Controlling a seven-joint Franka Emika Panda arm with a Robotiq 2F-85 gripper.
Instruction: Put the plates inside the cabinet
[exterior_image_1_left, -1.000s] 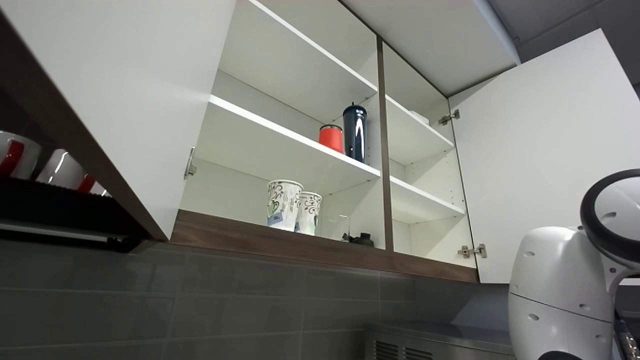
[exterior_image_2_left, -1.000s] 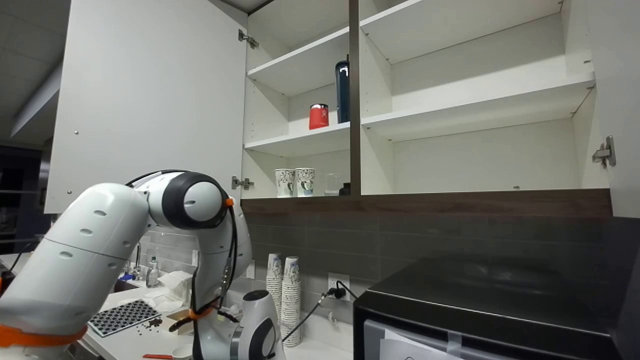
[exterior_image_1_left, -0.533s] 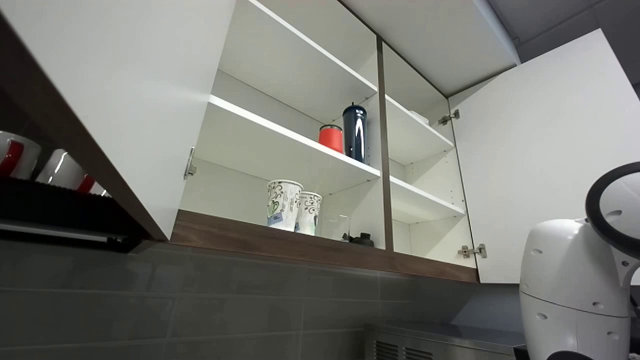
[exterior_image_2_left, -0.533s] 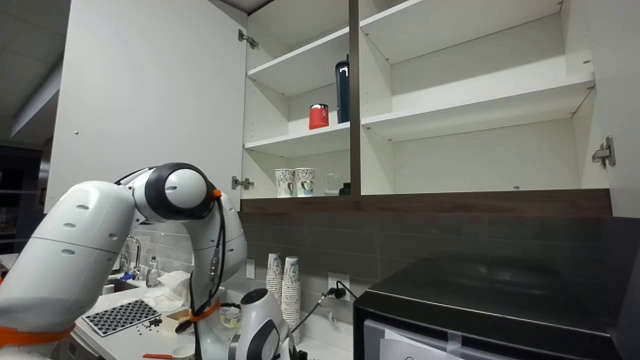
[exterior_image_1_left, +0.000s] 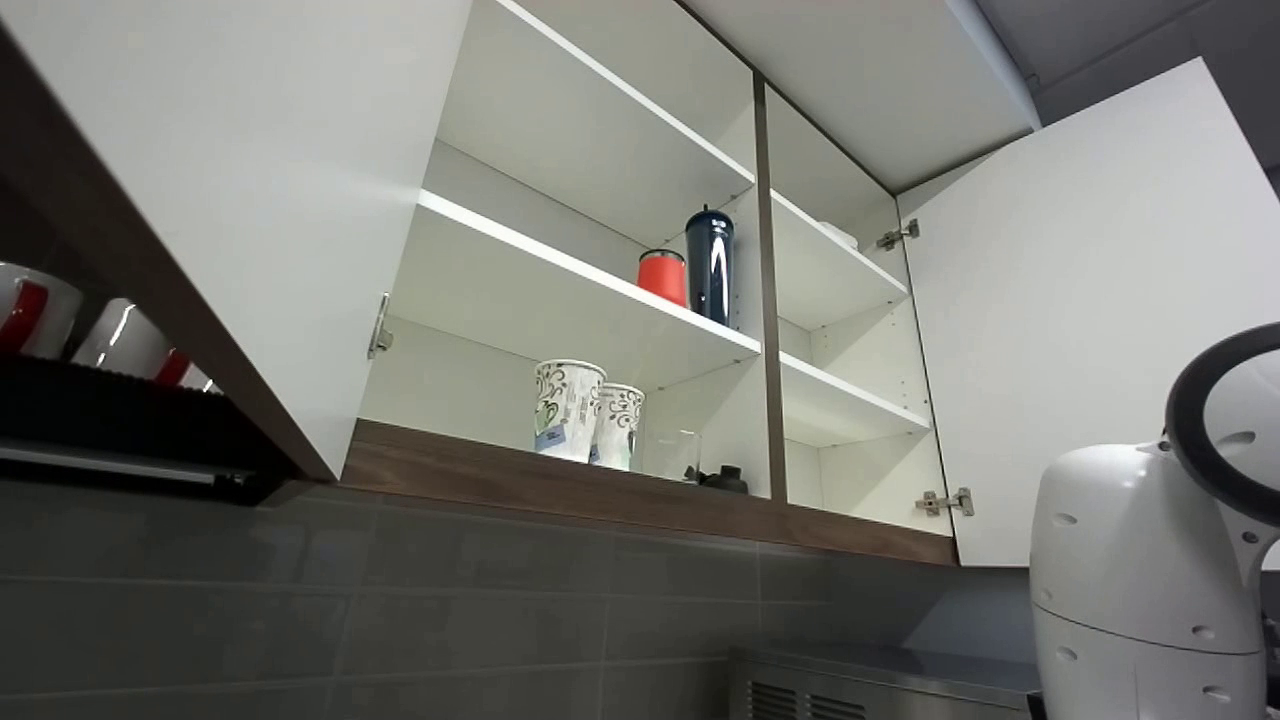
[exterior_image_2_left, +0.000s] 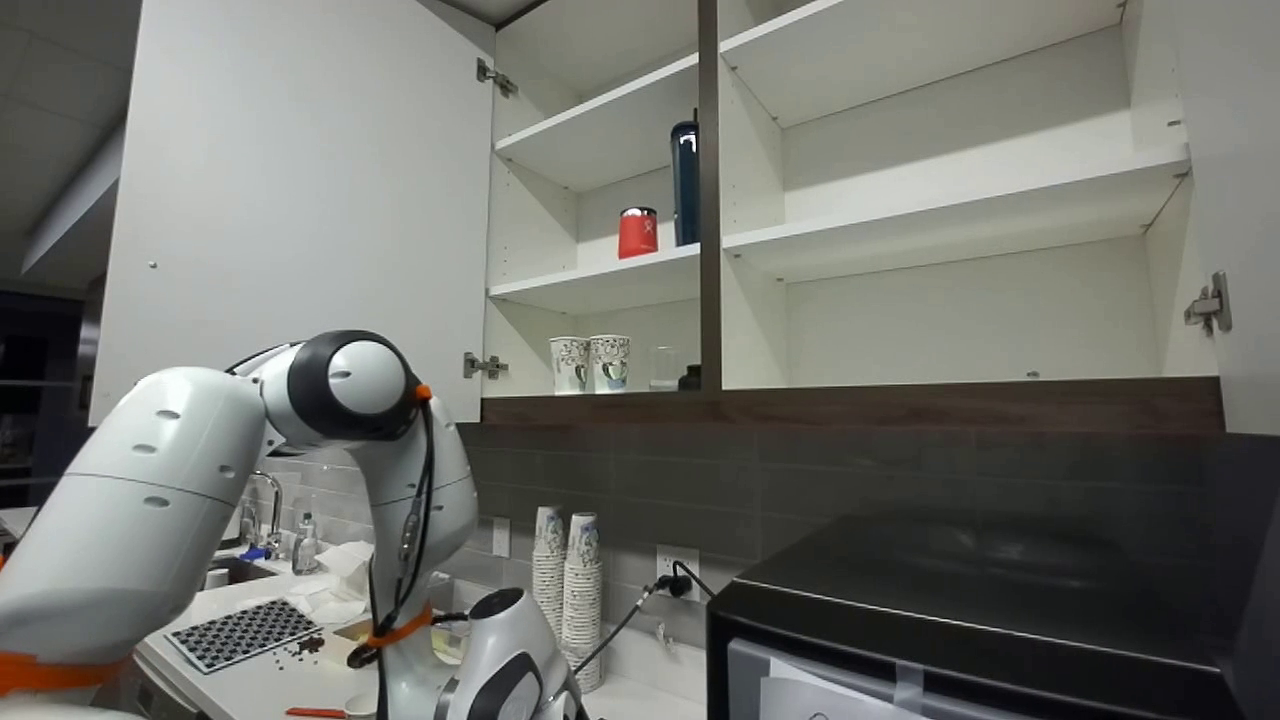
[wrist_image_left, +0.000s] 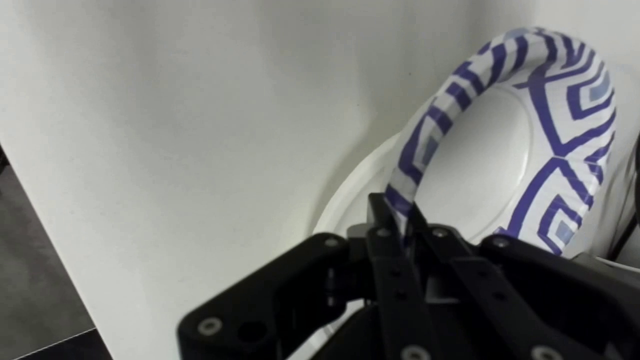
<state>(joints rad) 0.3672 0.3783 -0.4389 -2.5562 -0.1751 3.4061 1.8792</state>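
Note:
A white plate (wrist_image_left: 500, 140) with a dark blue pattern stands tilted in the wrist view. My gripper (wrist_image_left: 400, 212) is shut on its rim, which is pinched between the black fingertips. Under it shows a plain white round rim (wrist_image_left: 345, 195); whether that belongs to a second plate I cannot tell. The white cabinet (exterior_image_1_left: 600, 490) has its doors swung wide, with shelves and a brown wood bottom edge, in both exterior views. From outside, only the arm (exterior_image_2_left: 420, 480) shows, below and in front of the cabinet (exterior_image_2_left: 960, 320); the gripper and plate are out of those frames.
On the cabinet shelves are a red tumbler (exterior_image_2_left: 637, 235), a dark blue bottle (exterior_image_2_left: 686, 185) and two patterned cups (exterior_image_2_left: 609, 365). A black appliance (exterior_image_2_left: 970, 600) and stacked paper cups (exterior_image_2_left: 582, 610) stand below. One cabinet door (exterior_image_2_left: 300, 200) hangs behind the arm.
The arm's elbow has shifted away from the cabinet, to the left in an exterior view, with a slight dip over the last half second. The cabinet and its contents have not moved.

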